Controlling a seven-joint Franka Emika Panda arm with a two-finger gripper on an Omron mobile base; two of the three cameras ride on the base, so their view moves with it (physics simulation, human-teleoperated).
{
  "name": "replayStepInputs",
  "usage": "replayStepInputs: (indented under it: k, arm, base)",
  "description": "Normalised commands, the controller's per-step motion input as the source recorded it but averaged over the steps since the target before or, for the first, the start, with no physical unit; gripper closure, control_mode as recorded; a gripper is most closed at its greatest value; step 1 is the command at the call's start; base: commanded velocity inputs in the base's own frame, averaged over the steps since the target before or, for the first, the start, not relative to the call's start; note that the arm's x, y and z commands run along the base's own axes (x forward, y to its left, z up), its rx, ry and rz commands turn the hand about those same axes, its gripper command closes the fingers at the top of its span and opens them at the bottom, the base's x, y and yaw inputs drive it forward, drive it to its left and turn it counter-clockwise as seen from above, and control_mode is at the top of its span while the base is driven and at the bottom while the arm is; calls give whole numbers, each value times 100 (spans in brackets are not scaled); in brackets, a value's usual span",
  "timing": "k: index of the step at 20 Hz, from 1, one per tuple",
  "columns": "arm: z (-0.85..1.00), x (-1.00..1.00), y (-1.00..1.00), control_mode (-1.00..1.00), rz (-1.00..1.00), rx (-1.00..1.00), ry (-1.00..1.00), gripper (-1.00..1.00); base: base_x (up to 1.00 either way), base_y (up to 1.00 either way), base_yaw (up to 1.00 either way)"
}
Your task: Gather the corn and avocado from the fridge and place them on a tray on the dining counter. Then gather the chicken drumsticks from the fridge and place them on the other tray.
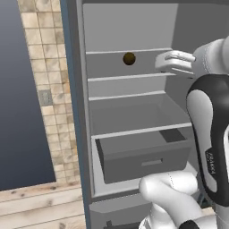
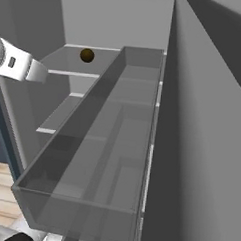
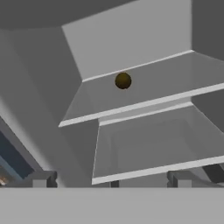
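Fridge open, nothing gathered yet
The hand (image 1: 167, 62) is wide and empty, near the avocado (image 1: 129, 58) on its shelf (image 1: 112, 68).

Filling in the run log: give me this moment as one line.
stage: reaching into fridge | pincer: open, empty | target: avocado on upper shelf, untouched

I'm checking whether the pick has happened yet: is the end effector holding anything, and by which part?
Nothing is held. The end effector is open, its fingertips apart with nothing between them, and the avocado sits untouched on the fridge shelf ahead.
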Motion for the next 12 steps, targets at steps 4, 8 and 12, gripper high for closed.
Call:
replayStepInputs:
  k: [4, 8, 12]
  arm:
    - [0, 54, -22, -100, 9, -6, -1, -100]
    - [-4, 59, -6, -100, 0, -4, 2, -100]
    - [-15, 61, 0, -100, 0, 0, 7, -100]
  base:
    - [0, 0, 0]
    - [0, 0, 0]
    - [0, 0, 0]
